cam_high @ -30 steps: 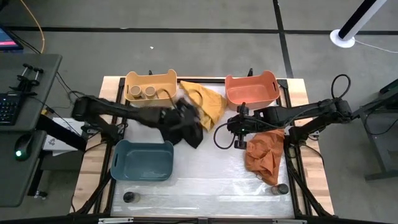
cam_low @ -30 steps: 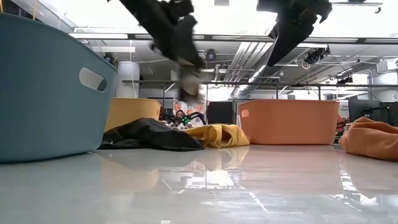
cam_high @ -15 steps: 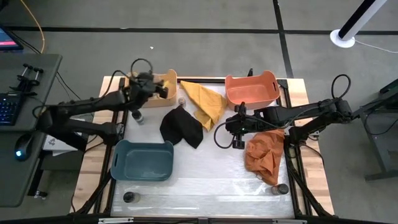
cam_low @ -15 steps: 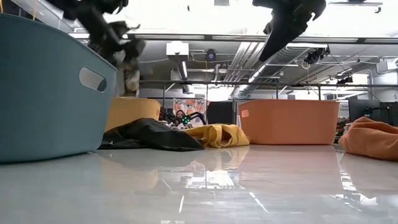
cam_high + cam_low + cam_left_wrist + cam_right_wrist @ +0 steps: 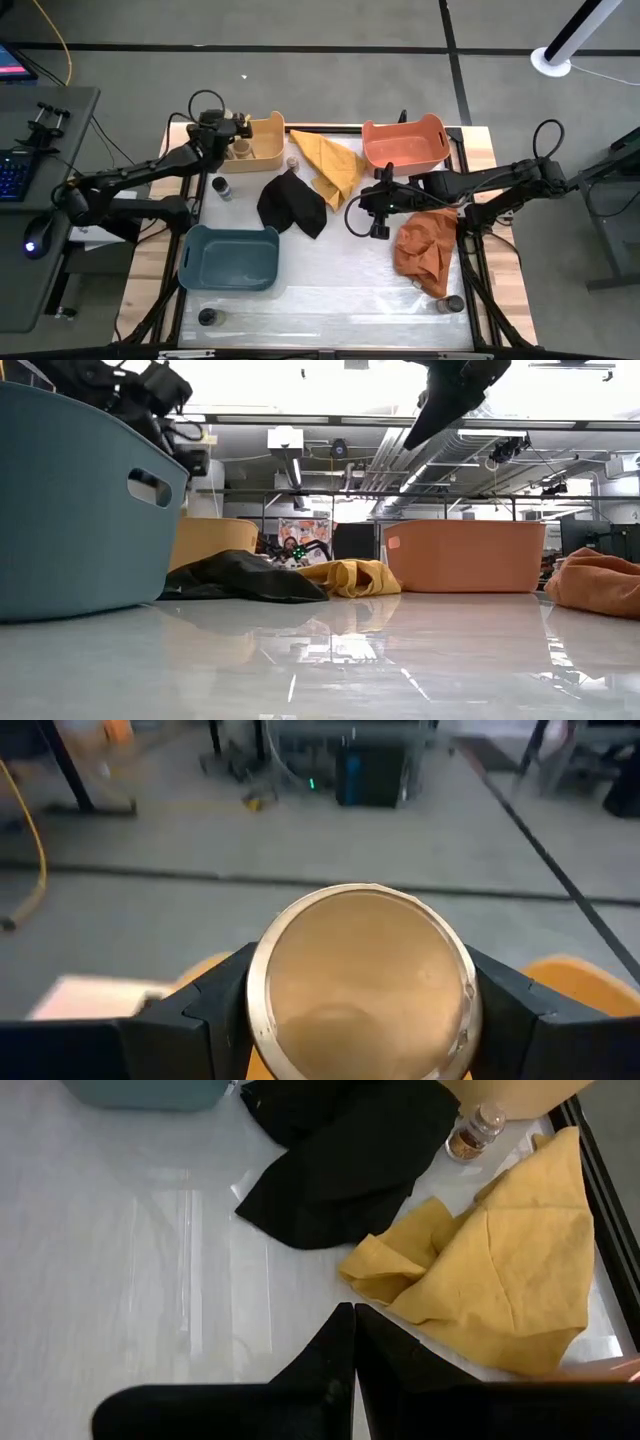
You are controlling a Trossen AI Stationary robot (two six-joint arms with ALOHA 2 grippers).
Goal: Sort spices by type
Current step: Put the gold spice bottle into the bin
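Note:
My left gripper (image 5: 236, 127) is over the far-left corner of the yellow bin (image 5: 266, 133) at the table's far left, shut on a wide tan-topped spice jar (image 5: 365, 982). Another tan-topped jar (image 5: 241, 150) stands inside that bin. A dark-topped jar (image 5: 222, 187) stands on the table beside the bin. A small brownish jar (image 5: 293, 162) stands by the yellow cloth (image 5: 330, 160). My right gripper (image 5: 378, 218) hangs shut and empty above the table's middle, between the yellow cloth and the orange cloth (image 5: 425, 250). My left gripper pinches the tan-topped jar by its sides (image 5: 258, 1020), just under the lid, one finger (image 5: 195, 1020) on each side. The fingers reach in nearly level from the table's left. The jar is lifted clear above the yellow bin, with its lid turned toward the wrist camera.
The blue bin (image 5: 230, 257) stands near left and the orange bin (image 5: 403, 143) at far right. A black cloth (image 5: 292, 203) lies mid-table. One dark jar (image 5: 207, 317) stands at the near left edge and another jar (image 5: 454, 303) by the orange cloth's near end.
My left gripper has swung from above the black cloth toward the table's far left, over the yellow bin, rolling its wrist and carrying the tan-topped jar clear of the table. The black cloth and two jars it hid now show. My right gripper has tipped up slightly.

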